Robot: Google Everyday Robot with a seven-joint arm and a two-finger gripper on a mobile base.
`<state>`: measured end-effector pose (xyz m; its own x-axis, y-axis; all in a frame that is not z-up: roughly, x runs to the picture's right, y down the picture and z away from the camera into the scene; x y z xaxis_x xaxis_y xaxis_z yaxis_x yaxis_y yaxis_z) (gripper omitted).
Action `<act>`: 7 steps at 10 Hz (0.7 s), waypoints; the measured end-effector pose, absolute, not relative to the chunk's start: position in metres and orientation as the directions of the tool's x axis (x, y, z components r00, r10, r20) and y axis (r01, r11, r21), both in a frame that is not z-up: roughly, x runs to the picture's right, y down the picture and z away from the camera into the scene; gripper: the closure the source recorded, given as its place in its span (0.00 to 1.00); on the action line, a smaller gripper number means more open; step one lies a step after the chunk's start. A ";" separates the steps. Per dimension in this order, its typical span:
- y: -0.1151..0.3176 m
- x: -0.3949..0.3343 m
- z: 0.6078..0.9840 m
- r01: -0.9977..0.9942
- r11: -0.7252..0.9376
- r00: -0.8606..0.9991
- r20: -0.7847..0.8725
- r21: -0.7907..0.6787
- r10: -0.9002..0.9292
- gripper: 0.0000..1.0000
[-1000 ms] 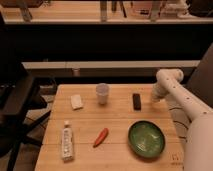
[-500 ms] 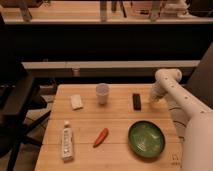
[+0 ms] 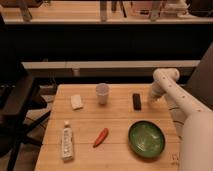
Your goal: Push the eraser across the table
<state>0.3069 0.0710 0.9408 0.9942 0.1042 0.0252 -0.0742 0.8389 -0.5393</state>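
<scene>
The eraser (image 3: 136, 101) is a small black oblong block lying on the light wooden table (image 3: 120, 120), at the right of the far half, to the right of a white cup (image 3: 102, 93). My white arm comes in from the lower right and bends at an elbow above the table's far right corner. The gripper (image 3: 152, 99) hangs at the end of the forearm just right of the eraser, a small gap apart, low over the tabletop.
A small white squarish piece (image 3: 76, 102) lies left of the cup. A white tube (image 3: 66, 142) lies near the front left, a red chilli (image 3: 100, 137) in the middle front, a green bowl (image 3: 146, 138) front right. A dark chair (image 3: 17, 110) stands left.
The gripper has dropped slightly and come a little closer to the eraser's right side. The eraser and other things have not moved.
</scene>
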 end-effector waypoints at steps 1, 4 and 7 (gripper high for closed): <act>0.072 0.305 0.942 -0.071 0.838 0.994 0.027 -0.542 0.101 1.00; 0.076 0.293 0.943 -0.053 0.830 0.996 0.032 -0.555 0.085 1.00; 0.078 0.287 0.943 -0.027 0.828 0.997 0.046 -0.560 0.063 1.00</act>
